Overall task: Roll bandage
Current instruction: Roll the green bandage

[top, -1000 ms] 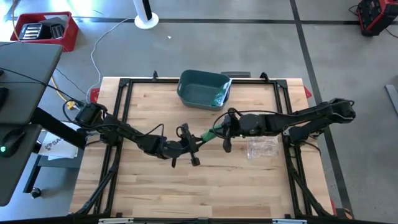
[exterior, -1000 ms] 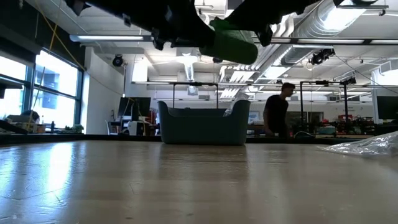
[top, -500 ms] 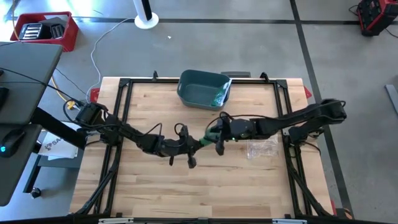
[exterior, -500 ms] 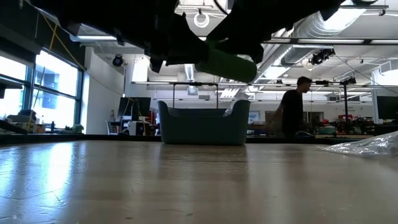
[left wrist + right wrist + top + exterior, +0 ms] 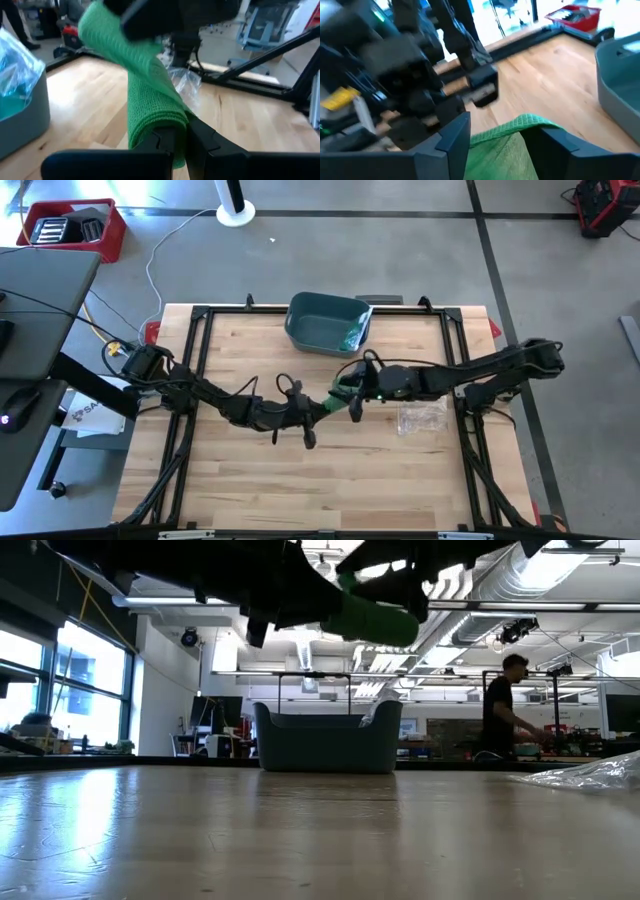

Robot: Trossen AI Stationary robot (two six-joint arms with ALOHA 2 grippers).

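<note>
A green mesh bandage hangs in the air above the middle of the table, between my two grippers. In the low view its rolled end shows high above the wooden top. My left gripper comes from the table's left and is shut on that rolled end. My right gripper comes from the right and is open. Its two fingers stand on either side of the bandage's strip. My left gripper pinches the bandage's rolled end, several layers thick, between its two fingers. It comes roughly level from the table's left. The bandage is lifted clear of the table and runs on from the fingers toward my right gripper. My right gripper has the strip between its open fingers; I cannot tell whether they touch it.
A grey-blue bin with a blue packet inside stands at the far middle of the table. A clear plastic bag lies to the right of the grippers. A person moves about in the room behind the table.
My right gripper has moved toward the table's left, closer to my left gripper, so the stretch of bandage between them is shorter. The bandage stays lifted clear of the table. The person in the room behind has walked toward the right.
</note>
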